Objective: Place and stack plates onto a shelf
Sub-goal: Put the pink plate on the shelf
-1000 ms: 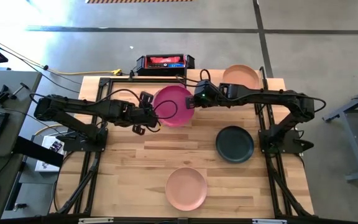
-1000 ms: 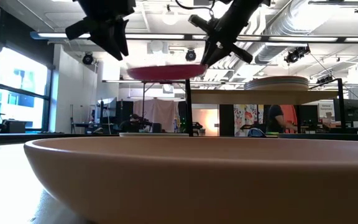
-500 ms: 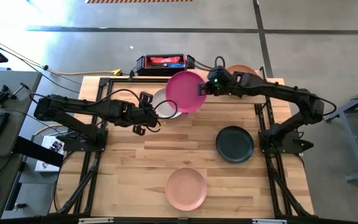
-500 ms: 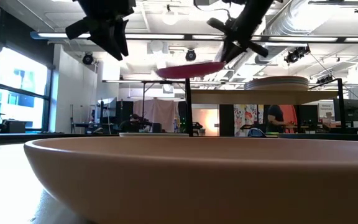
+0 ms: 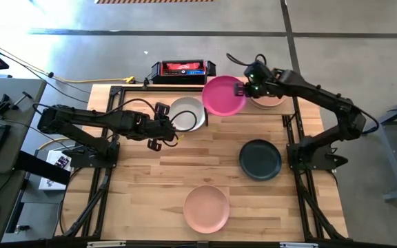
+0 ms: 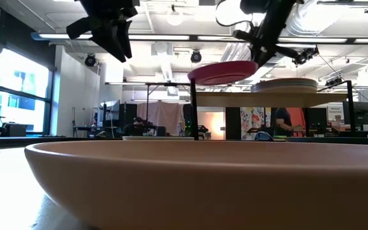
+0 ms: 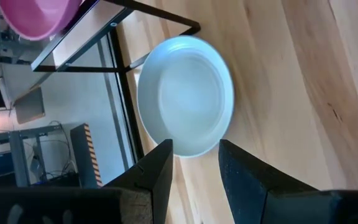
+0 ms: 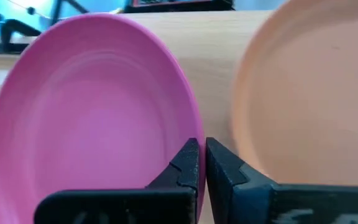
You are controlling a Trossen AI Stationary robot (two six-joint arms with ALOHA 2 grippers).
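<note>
We look down on a wooden desk (image 5: 150, 172) with two dark arms. The right tool (image 5: 243, 88) pinches the rim of a magenta plate (image 5: 223, 96) and holds it in the air above the shelf (image 6: 260, 100), at the far side of the desk. In the right wrist view its fingers (image 8: 188, 163) are pressed together on the plate's edge, with a peach stack (image 8: 303, 93) just to the right of it on the shelf. The left tool (image 5: 163, 131) hangs spread and empty near a white plate (image 5: 187, 114), which lies on the desk by the shelf's left end. A teal plate (image 5: 260, 159) lies to the right, and a peach plate (image 5: 206, 208) lies near the front edge.

We judge the thin edge grip the main risk: the plate hangs out sideways from the fingers, so it may tip or slip free. If it comes down off-centre, its rim may knock the stack, or it may land half over the shelf's left edge and slide off onto the white plate below.
</note>
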